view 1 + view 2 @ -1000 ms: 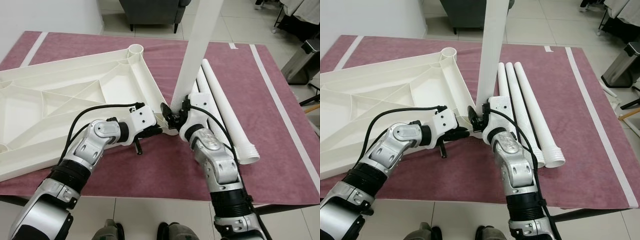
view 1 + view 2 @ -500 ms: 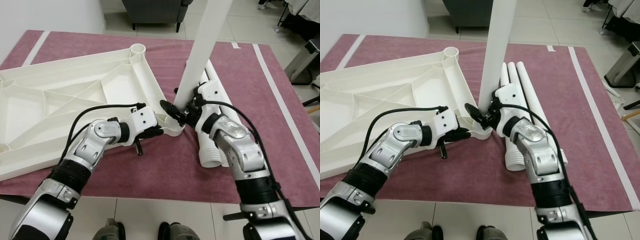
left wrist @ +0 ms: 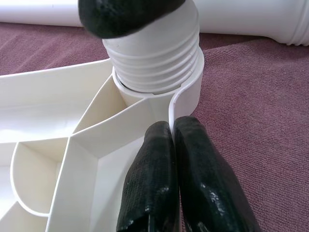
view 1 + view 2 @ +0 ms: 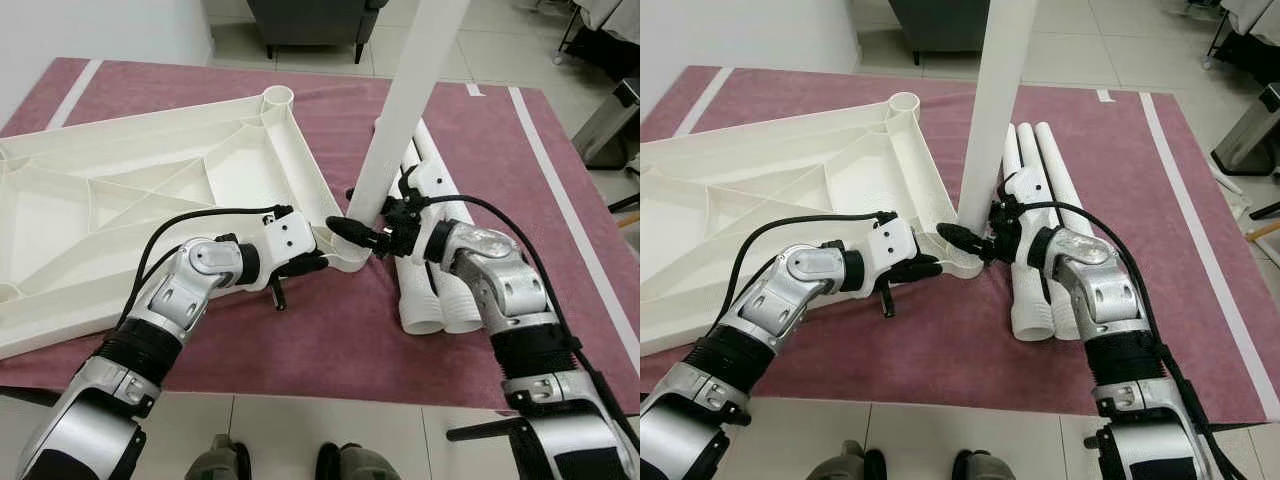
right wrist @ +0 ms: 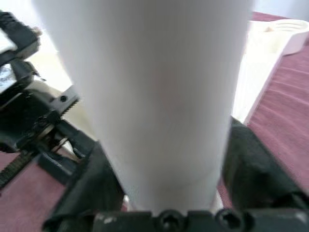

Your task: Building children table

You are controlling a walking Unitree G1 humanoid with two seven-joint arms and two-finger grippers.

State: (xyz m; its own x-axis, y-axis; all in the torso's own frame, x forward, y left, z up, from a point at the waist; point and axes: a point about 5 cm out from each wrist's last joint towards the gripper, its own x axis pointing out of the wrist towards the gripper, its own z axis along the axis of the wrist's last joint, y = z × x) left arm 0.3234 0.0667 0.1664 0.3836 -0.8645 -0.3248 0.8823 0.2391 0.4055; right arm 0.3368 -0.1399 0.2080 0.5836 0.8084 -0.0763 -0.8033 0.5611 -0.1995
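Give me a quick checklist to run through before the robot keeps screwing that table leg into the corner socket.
1. Threaded end of the upright leg seated in the corner socket: ok, though several threads are still exposed.
2. Right hand gripping the leg near its base: ok.
3. Left hand pinching the tabletop wall beside the socket to steady it: ok.
4. Leg square to the tabletop: not ok, it leans a little in the left eye view.
5. Spare legs lying clear of the socket: ok, though close under the right arm.
6. Threads properly engaged: cannot tell.
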